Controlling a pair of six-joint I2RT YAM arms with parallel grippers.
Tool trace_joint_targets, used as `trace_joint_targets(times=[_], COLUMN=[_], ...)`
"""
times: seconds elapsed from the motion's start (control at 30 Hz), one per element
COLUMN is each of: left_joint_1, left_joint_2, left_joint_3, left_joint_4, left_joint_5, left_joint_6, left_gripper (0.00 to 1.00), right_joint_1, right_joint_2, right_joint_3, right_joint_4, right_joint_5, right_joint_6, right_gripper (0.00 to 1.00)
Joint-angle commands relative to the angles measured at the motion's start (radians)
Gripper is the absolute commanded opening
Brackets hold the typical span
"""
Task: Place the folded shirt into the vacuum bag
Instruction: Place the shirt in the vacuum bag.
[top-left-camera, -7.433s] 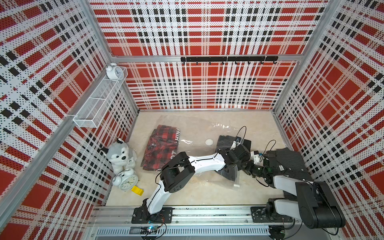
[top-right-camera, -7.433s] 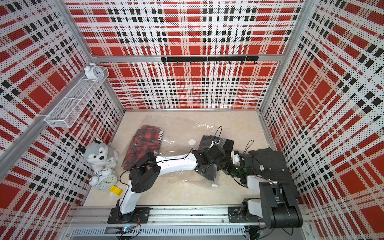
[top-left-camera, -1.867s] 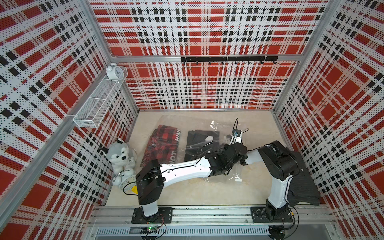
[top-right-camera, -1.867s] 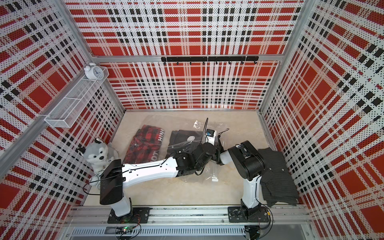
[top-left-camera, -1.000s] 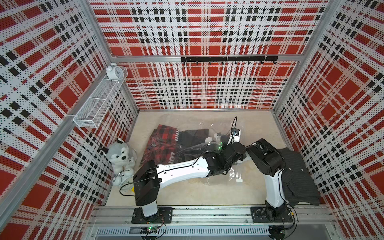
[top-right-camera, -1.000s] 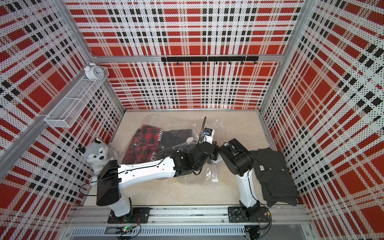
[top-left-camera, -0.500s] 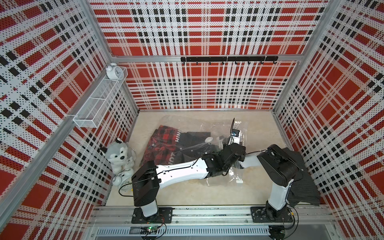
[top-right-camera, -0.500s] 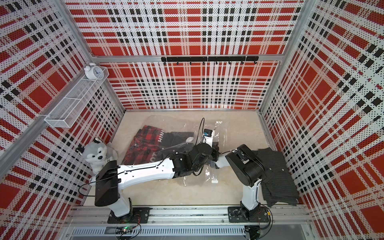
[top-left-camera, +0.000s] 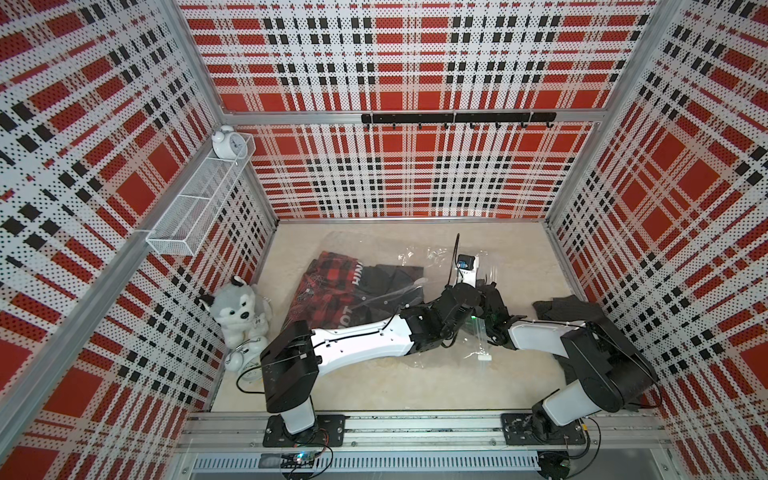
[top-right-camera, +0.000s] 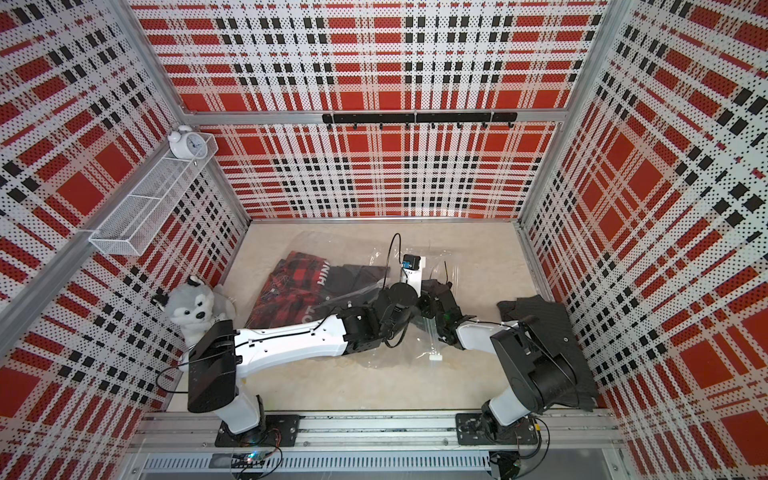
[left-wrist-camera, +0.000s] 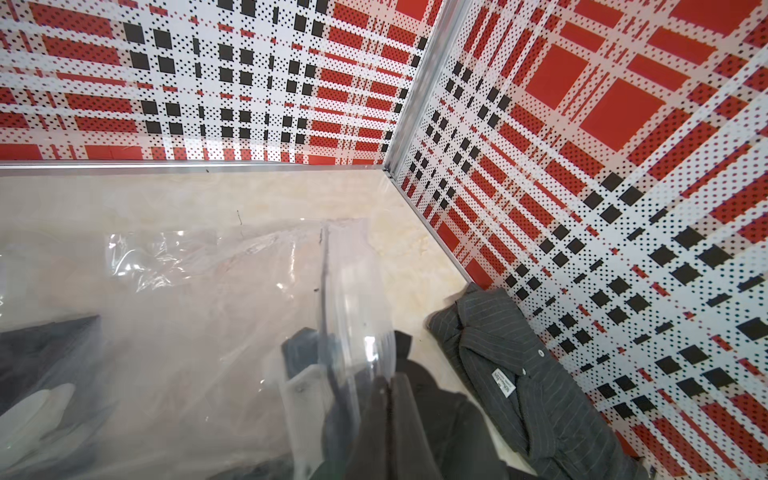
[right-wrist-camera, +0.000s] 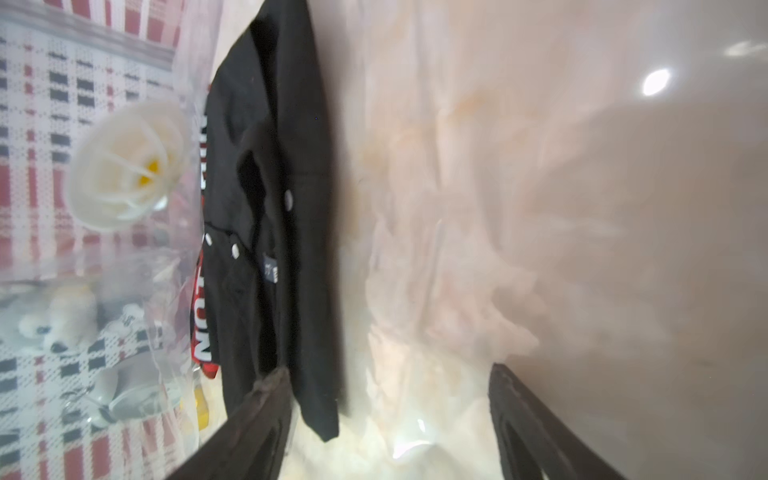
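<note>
Plastic vacuum bag (top-left-camera: 432, 259) holds two folded shirts (top-left-camera: 328, 286) (top-left-camera: 390, 276).

Left arm (top-left-camera: 357, 345) and right arm (top-left-camera: 536, 336) show white links, black joints, cables.

The left arm (top-left-camera: 357, 345) is stretched high over the surface (top-left-camera: 395, 386), and the left hand (left-wrist-camera: 387, 388) is pinched shut on an edge of the vacuum bag (left-wrist-camera: 353, 291). The right arm (top-left-camera: 536, 336) is folded inward; the right hand (right-wrist-camera: 390, 374) is held just beside the left hand, its fingers (right-wrist-camera: 266, 407) spread wide.
</note>
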Motion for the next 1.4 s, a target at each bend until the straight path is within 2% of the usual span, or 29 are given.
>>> trace_joint_targets(times=[0.0, 0.1, 0.37, 0.53, 0.63, 0.8, 1.03, 1.2, 1.37], left_joint_1=[0.017, 0.032, 0.109, 0.188, 0.243, 0.28, 0.268, 0.228, 0.158], left_joint_2=[0.018, 0.025, 0.074, 0.116, 0.129, 0.128, 0.162, 0.183, 0.212], left_joint_3=[-0.027, -0.055, -0.125, -0.15, -0.149, -0.149, -0.12, -0.092, -0.039], left_joint_4=[-0.016, 0.01, 0.122, 0.179, 0.192, 0.207, 0.208, 0.208, 0.193], left_joint_5=[0.004, 0.009, 0.037, 0.049, 0.069, 0.102, 0.146, 0.173, 0.201], left_joint_6=[-0.006, -0.006, 0.023, 0.065, 0.074, 0.083, 0.082, 0.069, 0.061], left_gripper=[0.0, 0.0, 0.0, 0.0, 0.0, 0.0, 0.0, 0.0, 0.0], right_joint_1=[-0.043, -0.069, -0.112, -0.112, -0.113, -0.113, -0.154, -0.254, -0.4], right_joint_2=[-0.025, -0.012, 0.227, 0.373, 0.393, 0.226, -0.133, -0.412, -0.555], right_joint_3=[-0.015, -0.01, 0.105, 0.265, 0.369, 0.393, 0.236, 0.136, 0.153], right_joint_4=[-0.039, -0.055, 0.068, 0.085, 0.028, -0.212, -0.483, -0.612, -0.767], right_joint_5=[0.035, 0.076, 0.0, -0.049, -0.071, 0.06, 0.201, 0.198, 0.282], right_joint_6=[-0.053, -0.079, -0.054, -0.047, -0.072, -0.188, -0.287, -0.303, -0.361], right_gripper=[0.75, 0.72, 0.68, 0.67, 0.67, 0.72, 0.8, 0.86, 0.87])
